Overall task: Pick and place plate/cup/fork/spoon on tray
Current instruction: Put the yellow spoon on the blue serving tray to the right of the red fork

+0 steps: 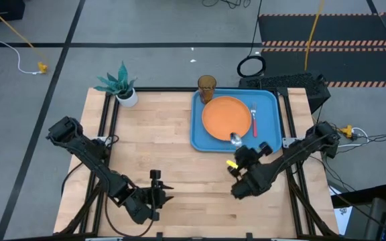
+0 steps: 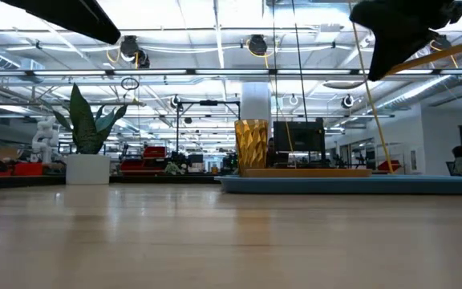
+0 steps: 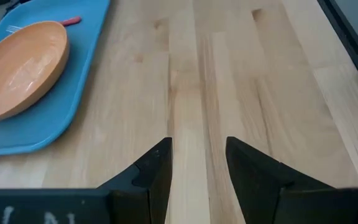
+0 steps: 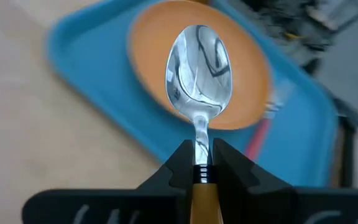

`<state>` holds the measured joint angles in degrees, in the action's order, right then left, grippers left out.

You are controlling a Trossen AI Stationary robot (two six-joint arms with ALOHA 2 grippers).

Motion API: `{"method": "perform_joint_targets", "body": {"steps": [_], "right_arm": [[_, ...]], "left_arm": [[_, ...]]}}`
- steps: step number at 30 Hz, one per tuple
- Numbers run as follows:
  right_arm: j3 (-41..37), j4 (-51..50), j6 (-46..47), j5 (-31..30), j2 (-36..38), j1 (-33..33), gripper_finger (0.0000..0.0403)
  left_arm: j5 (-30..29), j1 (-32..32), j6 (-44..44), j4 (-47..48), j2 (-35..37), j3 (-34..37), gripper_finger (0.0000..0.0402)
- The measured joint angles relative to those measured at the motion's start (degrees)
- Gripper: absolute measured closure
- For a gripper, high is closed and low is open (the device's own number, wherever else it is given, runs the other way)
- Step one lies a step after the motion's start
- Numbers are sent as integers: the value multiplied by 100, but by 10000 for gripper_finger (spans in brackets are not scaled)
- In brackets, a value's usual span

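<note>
Right claw (image 4: pixel 202 163) clamped, left claw (image 3: pixel 197 163) parted

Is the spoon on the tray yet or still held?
Held. The right gripper is shut on the spoon at its neck, bowl out over the plate and tray. The left gripper waits open over bare table.

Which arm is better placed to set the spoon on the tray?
Right: the right gripper already holds the spoon over the tray by the plate. The left gripper is open, empty and farther away.
</note>
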<state>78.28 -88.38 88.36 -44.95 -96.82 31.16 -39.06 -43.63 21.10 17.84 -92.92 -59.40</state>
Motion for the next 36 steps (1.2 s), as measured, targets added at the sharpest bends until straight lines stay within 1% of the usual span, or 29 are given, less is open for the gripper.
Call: {"method": "perform_joint_targets", "body": {"steps": [1,3,7,16,20,24,28,30,36], "right_arm": [[0,-174,118,7,15,-59,374],[-95,-114,78,-12,92,-198,374],[-556,-81,90,17,333,-536,372],[-2137,25,846,-48,1251,-1355,371],[-2753,487,829,-305,1827,-1756,369],[-3328,1252,380,-323,2402,-2241,370],[-3816,2025,-233,-527,2816,-2785,369],[-4013,2362,-538,-638,2969,-3118,369],[-4552,3487,-1749,-541,3240,-4132,371]], "left_arm": [[-15,-8,0,-5,0,0,248],[-88,-12,6,-38,0,0,248],[-129,-12,-4,-119,0,0,248],[-210,274,-386,-167,0,0,248],[-210,469,-565,-167,0,0,248],[-210,666,-681,-176,0,0,248],[-207,808,-748,-206,0,0,248],[-200,874,-760,-210,0,0,248],[41,988,-922,-453,0,0,248]]}}
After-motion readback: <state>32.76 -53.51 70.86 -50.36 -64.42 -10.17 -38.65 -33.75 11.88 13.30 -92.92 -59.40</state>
